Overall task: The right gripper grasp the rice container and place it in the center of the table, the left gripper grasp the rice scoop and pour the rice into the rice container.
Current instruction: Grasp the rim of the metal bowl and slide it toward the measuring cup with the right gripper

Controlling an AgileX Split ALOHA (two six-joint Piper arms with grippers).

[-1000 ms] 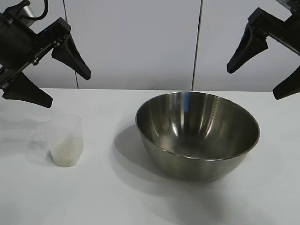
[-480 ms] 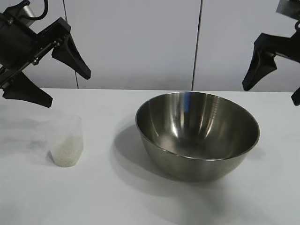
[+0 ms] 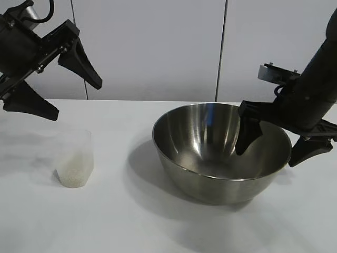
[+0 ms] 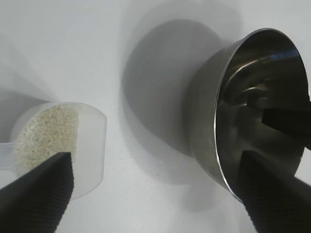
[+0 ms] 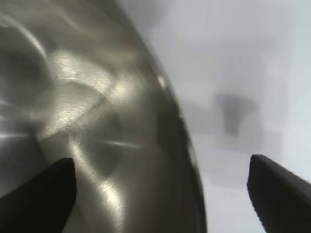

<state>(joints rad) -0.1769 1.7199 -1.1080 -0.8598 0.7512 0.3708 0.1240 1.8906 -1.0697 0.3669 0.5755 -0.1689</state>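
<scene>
Right claw: jaws wide, straddling the bowl's right rim, one finger inside, one outside; holds nothing.
Left claw: wide, empty, above the scoop.
Bowl: on the desk, right of centre.
Scoop: upright at the left, rice inside.

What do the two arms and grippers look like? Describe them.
Both are black. The left gripper has two pointed, wedge-shaped fingers, a black cable looped above and ribbed inner pads. The right gripper has matching pointed fingers on a thick black arm carrying a small grey block.
</scene>
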